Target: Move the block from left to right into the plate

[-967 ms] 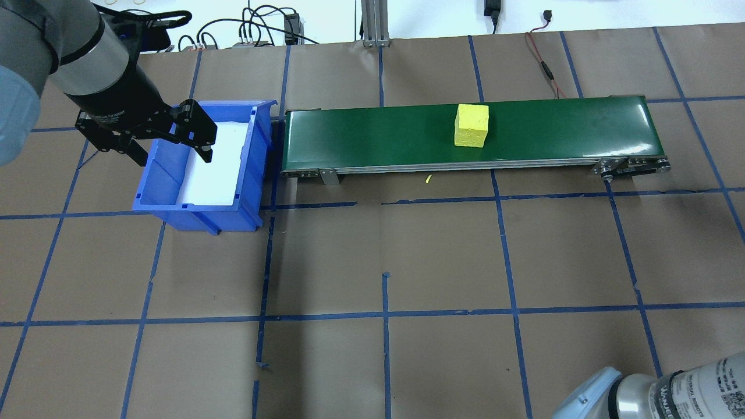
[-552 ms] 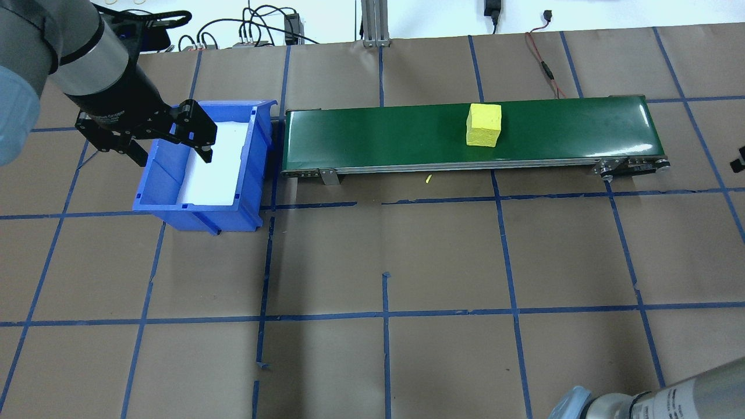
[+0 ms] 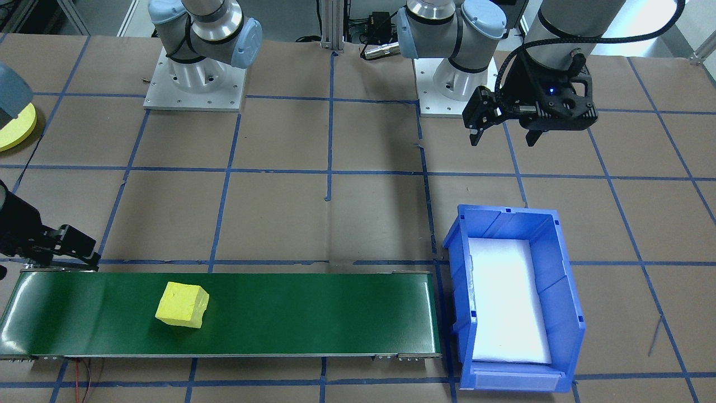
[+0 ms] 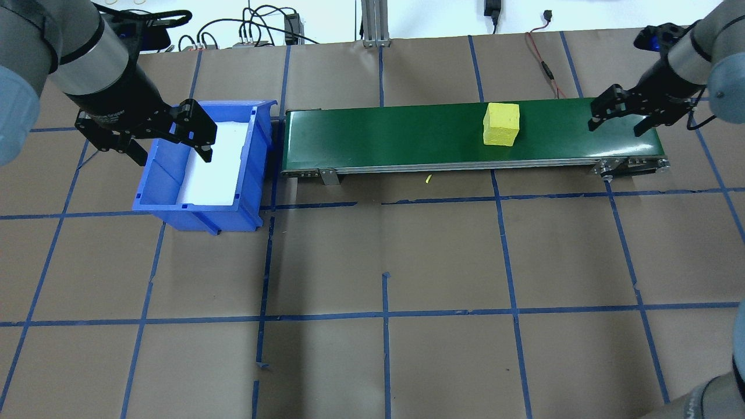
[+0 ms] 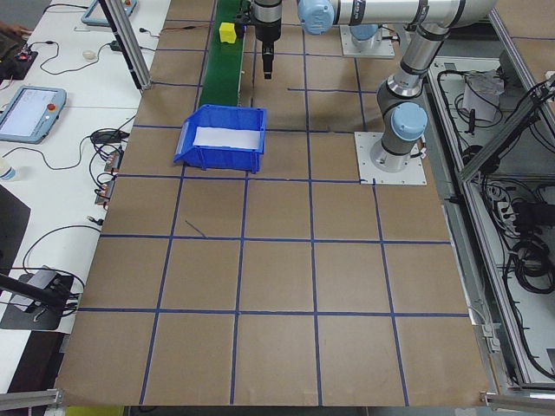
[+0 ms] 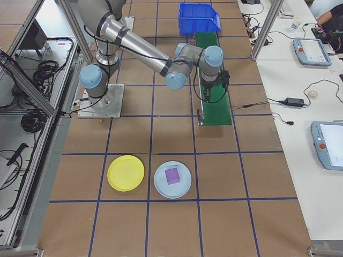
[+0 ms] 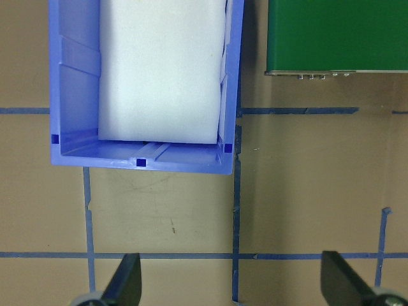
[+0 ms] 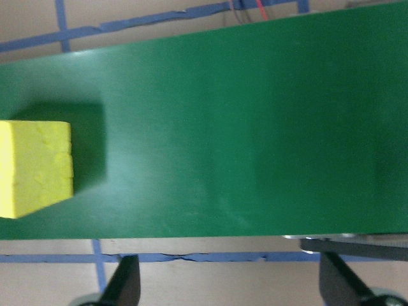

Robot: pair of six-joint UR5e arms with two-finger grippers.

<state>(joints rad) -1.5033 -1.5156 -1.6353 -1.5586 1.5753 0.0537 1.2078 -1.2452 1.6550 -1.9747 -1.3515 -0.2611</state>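
A yellow block rides on the green conveyor belt, right of its middle. It also shows at the left edge of the right wrist view. My right gripper hovers open over the belt's right end, a short way right of the block, holding nothing. High up, just off the blue bin's near side, my left gripper hangs open and empty. The yellow plate lies on the table at my right end, far from the belt; its edge shows in the front view.
The bin holds white foam. A light blue plate with a purple block lies beside the yellow plate. Cables run along the table's far edge. Operator tables with tablets stand beyond it.
The block has travelled right along the belt. My right arm has swung in from the bottom right, its gripper now over the belt's right end. The left arm has not moved.
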